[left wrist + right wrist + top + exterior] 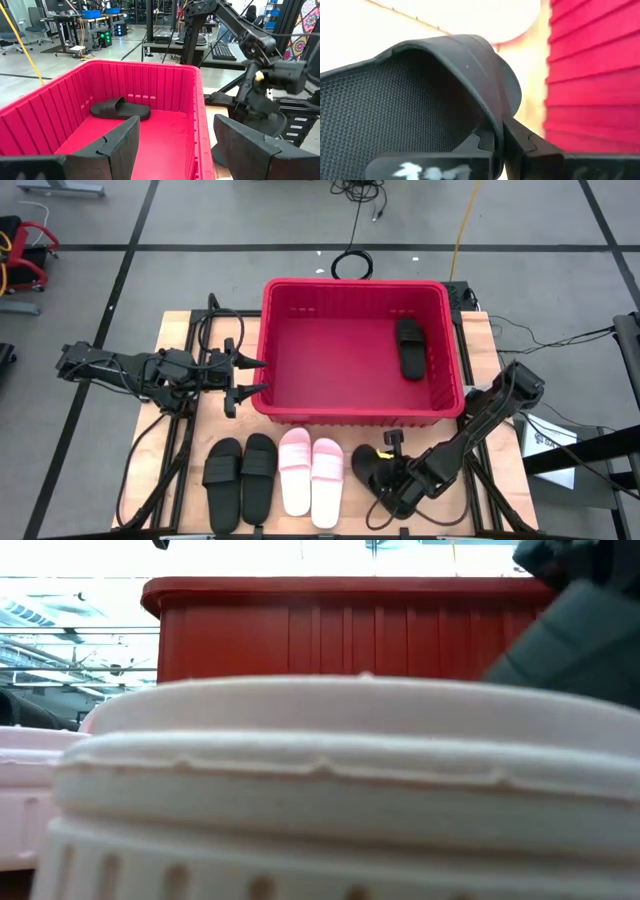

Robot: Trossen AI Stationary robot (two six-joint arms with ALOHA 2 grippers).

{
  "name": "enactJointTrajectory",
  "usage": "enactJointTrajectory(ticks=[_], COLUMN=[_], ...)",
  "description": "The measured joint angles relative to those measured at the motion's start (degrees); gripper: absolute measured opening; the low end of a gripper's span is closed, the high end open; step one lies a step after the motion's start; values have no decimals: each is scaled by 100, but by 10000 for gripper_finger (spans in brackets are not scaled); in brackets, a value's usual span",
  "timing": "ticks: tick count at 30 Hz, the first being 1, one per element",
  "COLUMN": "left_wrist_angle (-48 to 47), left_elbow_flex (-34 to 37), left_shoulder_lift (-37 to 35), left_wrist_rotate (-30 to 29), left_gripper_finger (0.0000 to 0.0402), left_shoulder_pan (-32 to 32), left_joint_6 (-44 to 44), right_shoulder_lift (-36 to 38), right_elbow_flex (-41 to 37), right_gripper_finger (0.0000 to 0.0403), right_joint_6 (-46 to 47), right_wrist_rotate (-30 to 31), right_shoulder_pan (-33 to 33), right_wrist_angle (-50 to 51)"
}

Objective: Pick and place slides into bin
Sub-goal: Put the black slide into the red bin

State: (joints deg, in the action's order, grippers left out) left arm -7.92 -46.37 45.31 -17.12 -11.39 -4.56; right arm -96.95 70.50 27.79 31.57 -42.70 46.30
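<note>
High view looking straight down; low view sitting close behind pink slide (330, 790); both showing red bin (355, 405).

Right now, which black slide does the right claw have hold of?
The black slide at the right end of the front row; the right claw is shut on its strap. The black pair lies untouched, and another black one sits in the bin.

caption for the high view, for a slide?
Right gripper shut on a black slide in front of the red bin, one black slide already inside; left gripper open at the bin's wall.
</note>
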Motion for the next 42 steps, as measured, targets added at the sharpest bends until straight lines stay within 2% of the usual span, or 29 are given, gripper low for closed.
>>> enactJointTrajectory(ticks=[12, 26, 29, 36, 42], left_wrist_angle=[0, 0, 0, -2, 2], left_elbow_flex=[0, 0, 0, 0, 0], left_shoulder_lift=[1, 1, 1, 1, 1], left_wrist_rotate=[0, 2, 1, 2, 1], left_gripper_finger=[255, 255, 255, 255, 255], left_shoulder_pan=[1, -1, 1, -1, 0], left_joint_6=[0, 4, 4, 7, 35], right_shoulder_lift=[1208, 2110, 2268, 2539, 2640], right_elbow_flex=[4, 7, 7, 11, 13], right_gripper_finger=[4, 4, 4, 4, 4], right_joint_6=[-1208, -2899, -3334, -4399, -4920], right_wrist_rotate=[274, 525, 777, 1780, 2269], right_shoulder_pan=[58, 408, 484, 762, 1320], right_wrist_angle=[-670, -1394, -1659, -2120, -2334])
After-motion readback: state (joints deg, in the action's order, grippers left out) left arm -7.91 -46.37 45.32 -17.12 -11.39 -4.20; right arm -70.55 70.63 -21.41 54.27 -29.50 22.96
